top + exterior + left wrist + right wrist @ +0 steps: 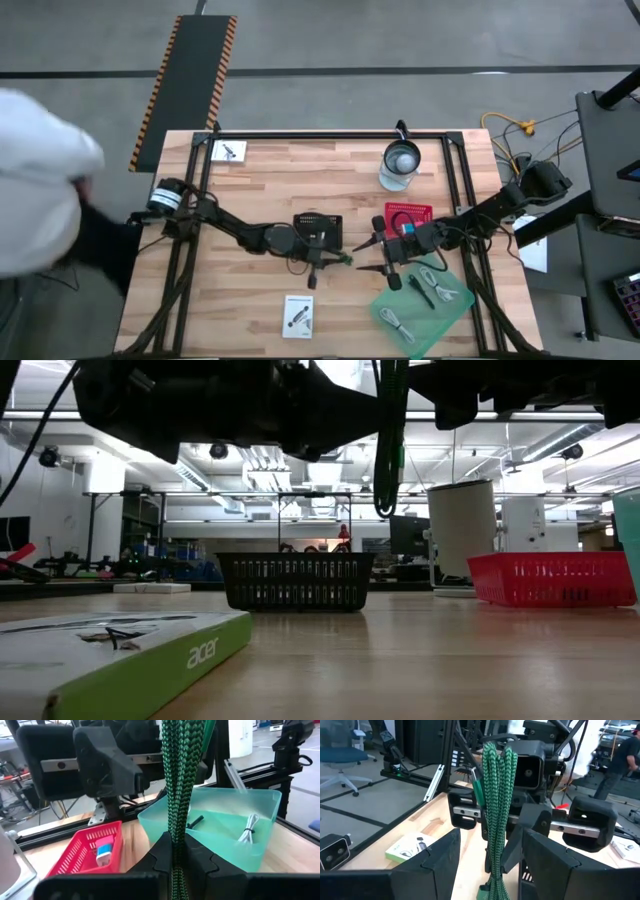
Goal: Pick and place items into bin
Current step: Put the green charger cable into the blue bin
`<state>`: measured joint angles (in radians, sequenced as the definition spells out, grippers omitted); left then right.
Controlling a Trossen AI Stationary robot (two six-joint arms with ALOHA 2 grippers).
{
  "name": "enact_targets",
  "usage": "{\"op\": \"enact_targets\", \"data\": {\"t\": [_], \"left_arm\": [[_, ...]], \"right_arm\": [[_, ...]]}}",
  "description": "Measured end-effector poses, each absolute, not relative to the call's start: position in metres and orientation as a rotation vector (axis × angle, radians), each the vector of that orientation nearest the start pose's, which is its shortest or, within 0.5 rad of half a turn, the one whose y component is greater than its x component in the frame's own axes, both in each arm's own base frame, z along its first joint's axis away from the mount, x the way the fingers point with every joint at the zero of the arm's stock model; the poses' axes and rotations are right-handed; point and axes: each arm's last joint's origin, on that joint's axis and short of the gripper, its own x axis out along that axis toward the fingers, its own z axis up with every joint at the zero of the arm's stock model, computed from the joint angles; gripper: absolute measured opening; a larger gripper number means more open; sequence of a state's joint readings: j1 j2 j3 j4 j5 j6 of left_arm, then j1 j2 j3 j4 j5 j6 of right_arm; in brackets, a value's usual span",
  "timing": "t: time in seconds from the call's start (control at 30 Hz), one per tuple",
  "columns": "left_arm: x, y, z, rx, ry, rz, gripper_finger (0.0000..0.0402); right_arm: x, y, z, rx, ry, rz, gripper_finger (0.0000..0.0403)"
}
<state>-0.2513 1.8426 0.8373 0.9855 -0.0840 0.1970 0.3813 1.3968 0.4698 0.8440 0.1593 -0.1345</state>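
the green bin (pixel 425 305) waits at the table's right front, a white cable (pixel 248 831) already inside. the left gripper (pixel 175 851) is closed tight on a green braided cable (pixel 176 780), held up at mid table, i think for handing over. the right gripper (pixel 490 850) faces it with fingers spread just short of the bundle, not yet pinching.

Green-and-black braided cable (pixel 176 795) between dark left gripper (pixel 172 857) fingers, translucent teal bin (pixel 235 827) beyond, red mesh basket (pixel 87 850) beside, black basket (pixel 294 580).
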Motion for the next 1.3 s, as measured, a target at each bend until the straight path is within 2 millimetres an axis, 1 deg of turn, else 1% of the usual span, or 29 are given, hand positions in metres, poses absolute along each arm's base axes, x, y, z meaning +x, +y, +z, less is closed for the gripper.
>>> {"op": "enact_targets", "data": {"t": [0.27,0.5,0.67,0.8,1.3], "left_arm": [[0.364,-0.090,0.188,0.201,-0.024,-0.171,0.0008],[0.379,-0.091,0.181,0.237,-0.019,-0.175,0.0008],[0.384,-0.091,0.182,0.246,-0.028,-0.176,0.0008],[0.386,-0.091,0.185,0.245,-0.040,-0.175,0.0008],[0.387,-0.092,0.186,0.241,-0.047,-0.203,0.0008]], "right_arm": [[0.248,0.094,0.196,-0.156,0.064,0.227,0.0199],[0.248,0.094,0.196,-0.155,0.060,0.227,0.0199],[0.248,0.094,0.195,-0.156,0.073,0.229,0.0198],[0.247,0.094,0.190,-0.162,0.120,0.232,0.0198],[0.249,0.095,0.193,-0.162,0.104,0.231,0.0198]]}}
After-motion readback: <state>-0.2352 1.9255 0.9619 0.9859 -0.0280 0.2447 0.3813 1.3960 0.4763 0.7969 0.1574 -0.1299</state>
